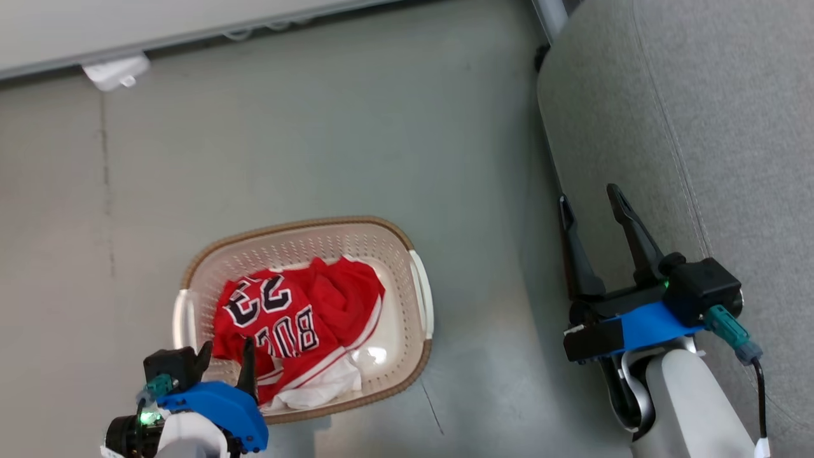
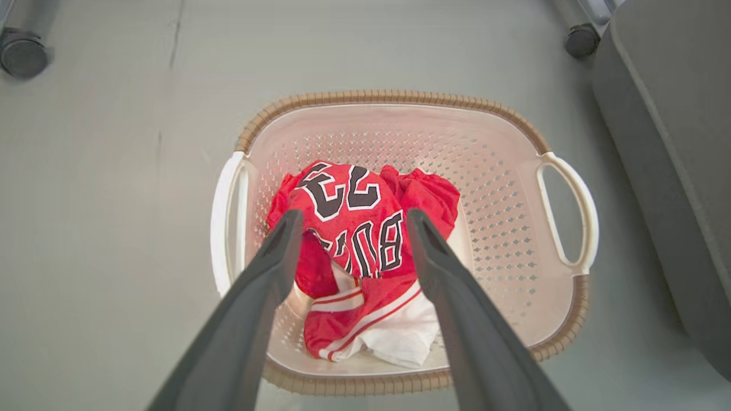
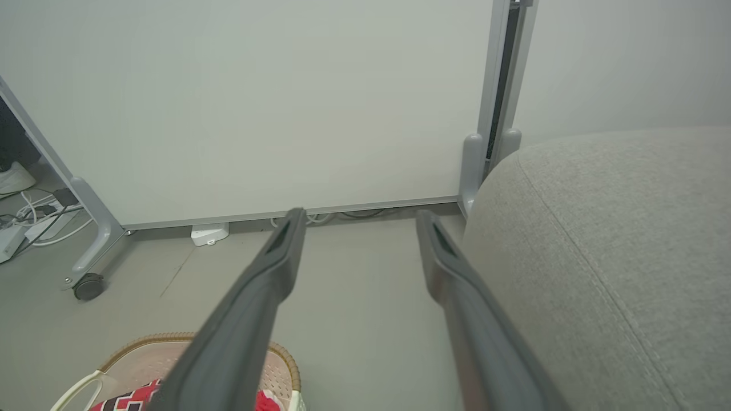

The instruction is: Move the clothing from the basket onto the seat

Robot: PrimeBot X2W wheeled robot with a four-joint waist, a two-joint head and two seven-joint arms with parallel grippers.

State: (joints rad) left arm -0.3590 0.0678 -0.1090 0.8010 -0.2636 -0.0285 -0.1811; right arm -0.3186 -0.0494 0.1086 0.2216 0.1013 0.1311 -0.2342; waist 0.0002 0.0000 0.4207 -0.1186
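Observation:
The clothing (image 1: 292, 318), a crumpled red jersey with black-and-white lettering plus red-and-white striped fabric, lies inside the cream basket (image 1: 299, 226) on the floor. My left gripper (image 1: 227, 356) hovers over the basket's near left side, open. In the left wrist view its fingers (image 2: 268, 268) frame the clothing (image 2: 348, 200) from above without gripping it, inside the basket (image 2: 394, 95). My right gripper (image 1: 588, 198) is open and holds nothing, beside the edge of the grey seat (image 1: 706, 127). The right wrist view has that gripper (image 3: 360, 216) above the floor, the seat (image 3: 599, 257) to its right and the basket (image 3: 148, 341) low at the left.
A white panel on a metal frame with castors (image 3: 88, 285) stands behind the basket. A small white box (image 1: 117, 70) lies at its foot, and cables (image 3: 34, 217) run at its left end. Bare grey floor (image 1: 483, 210) separates the basket from the seat.

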